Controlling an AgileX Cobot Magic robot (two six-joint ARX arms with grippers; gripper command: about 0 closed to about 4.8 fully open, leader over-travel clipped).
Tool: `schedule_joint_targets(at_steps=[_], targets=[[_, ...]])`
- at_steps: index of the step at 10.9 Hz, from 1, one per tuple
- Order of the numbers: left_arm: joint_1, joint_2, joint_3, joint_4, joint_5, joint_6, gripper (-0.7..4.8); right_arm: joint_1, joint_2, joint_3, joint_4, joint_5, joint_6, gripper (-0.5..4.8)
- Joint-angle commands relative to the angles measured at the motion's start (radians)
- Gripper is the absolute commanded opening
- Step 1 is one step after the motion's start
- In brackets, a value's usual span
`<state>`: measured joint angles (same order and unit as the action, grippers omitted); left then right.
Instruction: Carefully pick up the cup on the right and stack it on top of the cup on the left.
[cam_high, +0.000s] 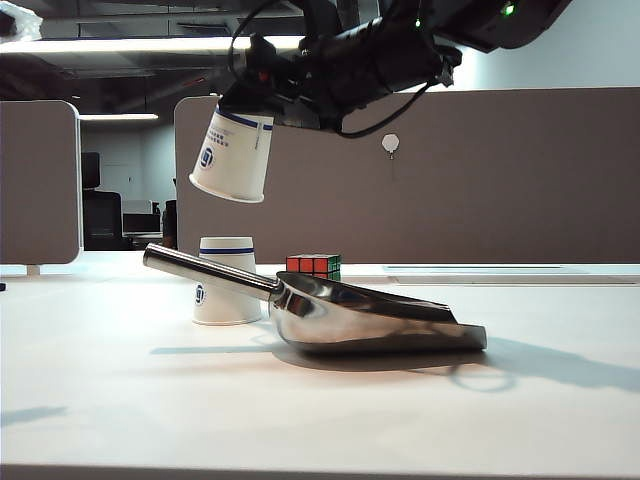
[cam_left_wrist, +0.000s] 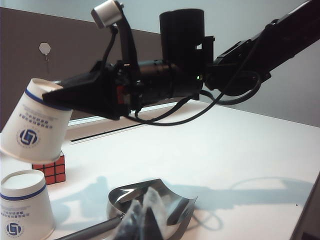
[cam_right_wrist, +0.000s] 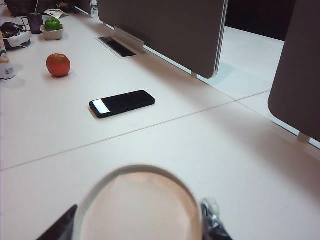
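Cup (cam_high: 234, 155) — gripped upside down, tilted, by right gripper (cam_high: 262, 100), in air above left cup (cam_high: 227, 282) | step: carry over | next: level, centre, lower | left gripper (cam_left_wrist: 142, 220) idle near scoop (cam_high: 370, 315) — opening unclear

Right gripper (cam_high: 262, 108) up in the air, clamped on an upturned cup (cam_high: 233, 155), tilted, above and apart from the second upturned cup (cam_high: 227, 281) standing on the table (cam_high: 120, 400). Scoop (cam_high: 340, 310) in front of that cup, handle crossing it. Cube (cam_high: 314, 265) behind. Left gripper (cam_left_wrist: 142, 220) in the air, off to one side of the scoop.
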<state>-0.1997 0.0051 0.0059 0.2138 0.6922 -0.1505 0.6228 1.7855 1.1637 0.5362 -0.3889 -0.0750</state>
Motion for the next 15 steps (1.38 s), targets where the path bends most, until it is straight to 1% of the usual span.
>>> schedule_joint_targets(at_steps=[1,6,8,10,12,15], targets=[[-0.001,0.0,0.002,0.012,0.0,0.0,-0.05,0.0,0.063,0.029,0.008,0.029,-0.004,2.72],[-0.001,0.0,0.002,0.012,0.0,0.0,-0.05,-0.001,0.132,0.09,-0.016,0.04,-0.004,2.72],[-0.001,0.0,0.003,0.012,0.002,0.0,-0.05,-0.002,0.179,0.087,-0.094,0.058,-0.003,2.72],[-0.001,0.0,0.003,0.013,0.002,0.0,-0.05,-0.002,0.181,0.087,-0.118,0.058,-0.003,2.72],[-0.001,0.0,0.003,0.013,0.001,0.0,-0.05,-0.003,0.183,0.087,-0.199,0.081,-0.003,2.72],[-0.001,0.0,0.003,0.013,0.001,0.0,-0.05,-0.003,0.184,0.087,-0.251,0.084,-0.003,2.73]])
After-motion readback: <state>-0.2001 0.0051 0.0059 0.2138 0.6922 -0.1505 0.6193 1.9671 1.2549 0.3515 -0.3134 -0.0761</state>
